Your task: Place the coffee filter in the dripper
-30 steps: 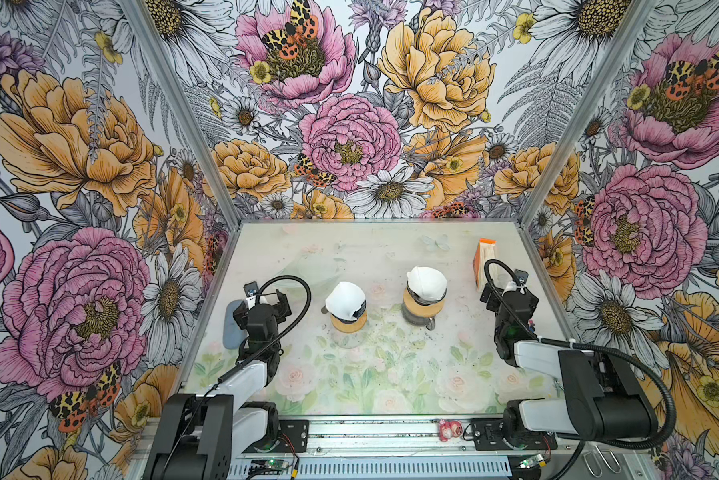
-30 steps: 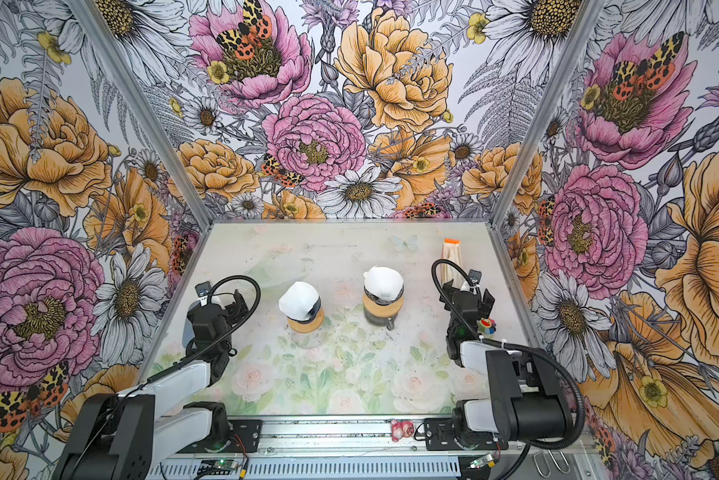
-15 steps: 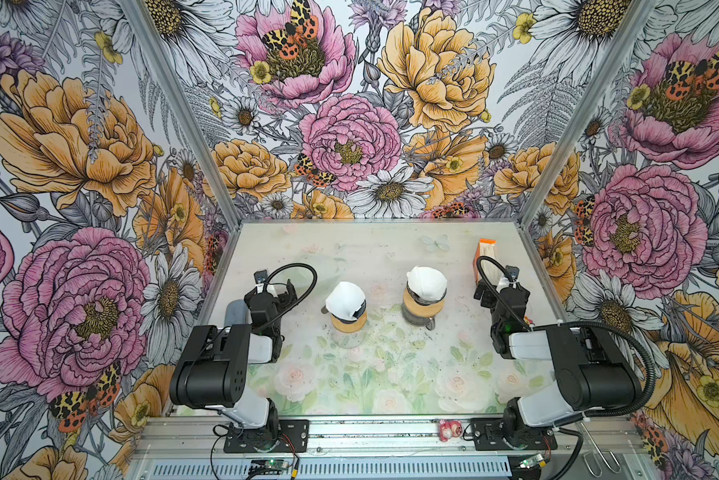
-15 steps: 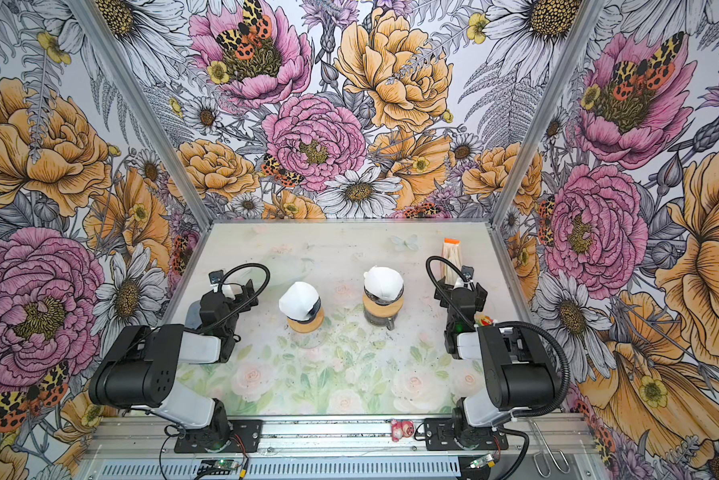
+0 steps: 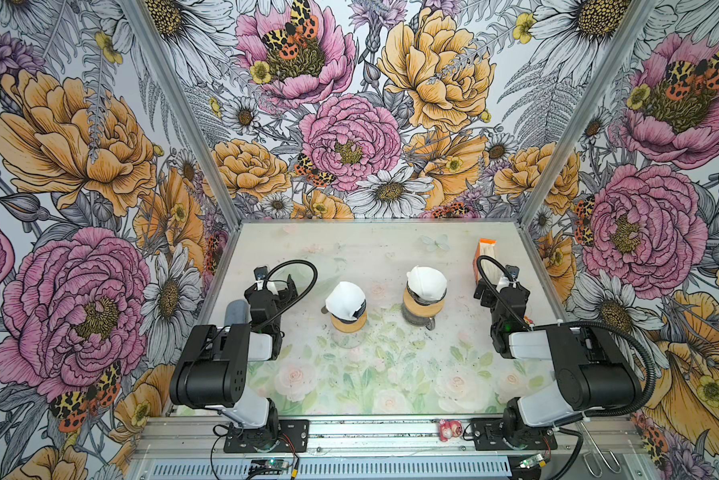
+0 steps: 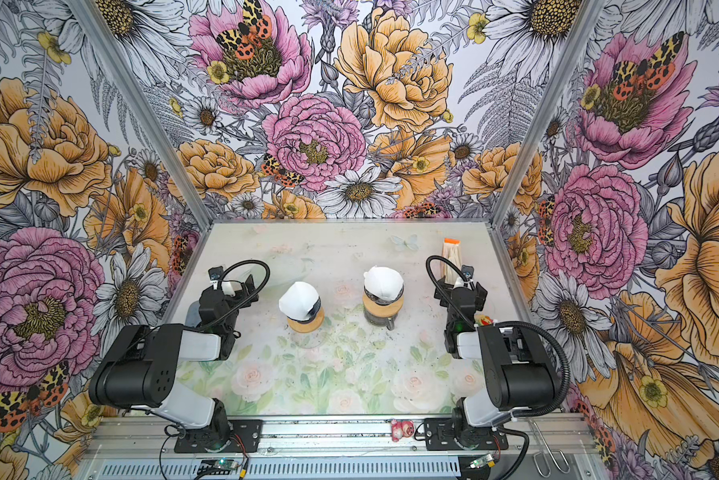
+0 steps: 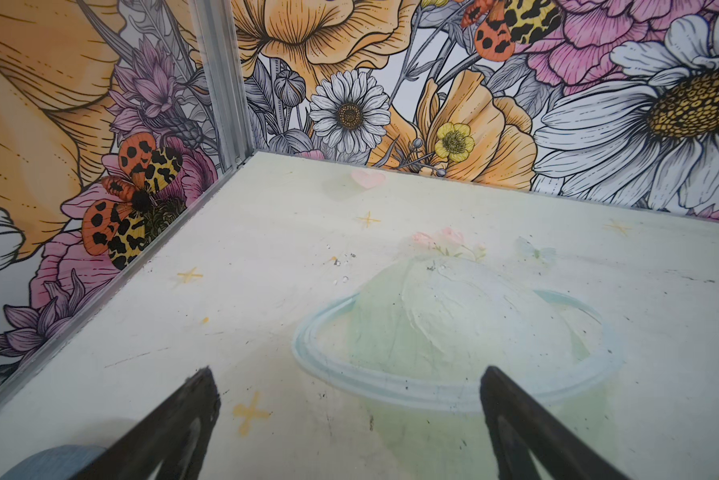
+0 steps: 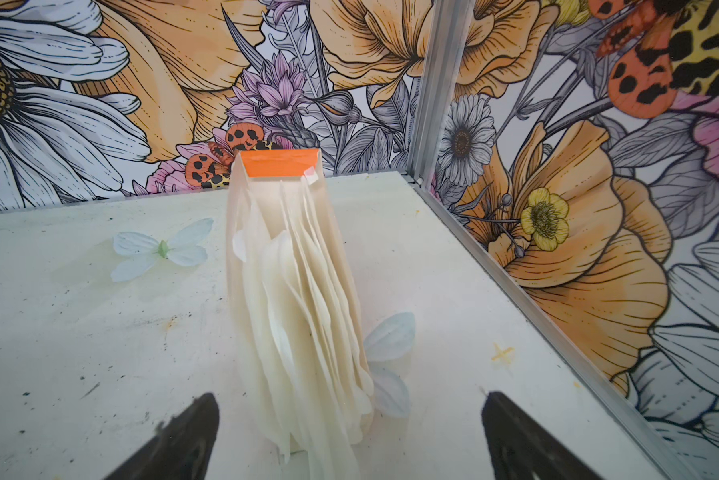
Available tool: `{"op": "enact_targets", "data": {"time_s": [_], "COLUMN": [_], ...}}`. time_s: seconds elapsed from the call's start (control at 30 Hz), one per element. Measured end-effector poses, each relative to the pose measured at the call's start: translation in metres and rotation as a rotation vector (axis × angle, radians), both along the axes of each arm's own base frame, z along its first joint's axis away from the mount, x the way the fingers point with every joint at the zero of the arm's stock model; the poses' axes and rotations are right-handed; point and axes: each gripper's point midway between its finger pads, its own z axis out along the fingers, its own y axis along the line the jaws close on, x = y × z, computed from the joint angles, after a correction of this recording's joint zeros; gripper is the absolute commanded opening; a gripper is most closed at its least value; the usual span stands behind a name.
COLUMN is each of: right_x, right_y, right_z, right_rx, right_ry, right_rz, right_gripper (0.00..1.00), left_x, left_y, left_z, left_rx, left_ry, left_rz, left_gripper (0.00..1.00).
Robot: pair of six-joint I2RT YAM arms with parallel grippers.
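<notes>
- The left gripper (image 7: 347,374) hung low over the bare tabletop (image 7: 266,291), jaws spread wide with nothing between them; a blue-grey disc (image 7: 54,457) lay just beside it.
- The right gripper (image 8: 348,398) was equally spread and empty; it faced the filter pack from near by, not touching it.
- At mid-tabletop the nearer dripper (image 5: 346,313) and the farther dripper (image 5: 425,297) stood apart, each on a wooden collar; each showed a white paper cone (image 5: 344,293) at its mouth; how well those papers were seated could not be told.
- Farthest, by the right wall, the filter pack (image 8: 235,216) stood upright; cream coffee filters (image 8: 307,332) fanned out of its open side under an orange strip (image 8: 280,163).
- A single filter looked feather-light, limp and easy to crease or tear; neighbouring sheets would probably cling, so two might come away together; the pack itself seemed light enough to tip.
- The best hold was probably the loose curved edge of the outermost sheet, pinched gently.
- No brand, label or writing could be read; the orange strip appeared blank.
</notes>
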Motion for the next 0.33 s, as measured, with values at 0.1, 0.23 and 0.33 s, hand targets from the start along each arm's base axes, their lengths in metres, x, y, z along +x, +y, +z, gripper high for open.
{"op": "enact_targets", "data": {"time_s": [0.1, 0.23, 0.33], "right_x": [0.0, 0.0, 0.0], "right_y": [0.0, 0.0, -0.0001], "right_z": [-0.0001, 0.0, 0.0], "right_rx": [0.0, 0.0, 0.0], "right_ry": [0.0, 0.0, 0.0], "right_rz": [0.0, 0.0, 0.0], "right_gripper": [0.99, 1.0, 0.99], "left_x": [0.0001, 0.0023, 0.0046], "left_y": [-0.0012, -0.0057, -0.0071], "left_z": [0.0, 0.0025, 0.0057], "left_rx": [0.008, 0.022, 0.025], "left_ry": [0.001, -0.002, -0.01], "left_rz": [-0.005, -0.019, -0.023], "left_gripper": [0.99, 0.99, 0.99]}}
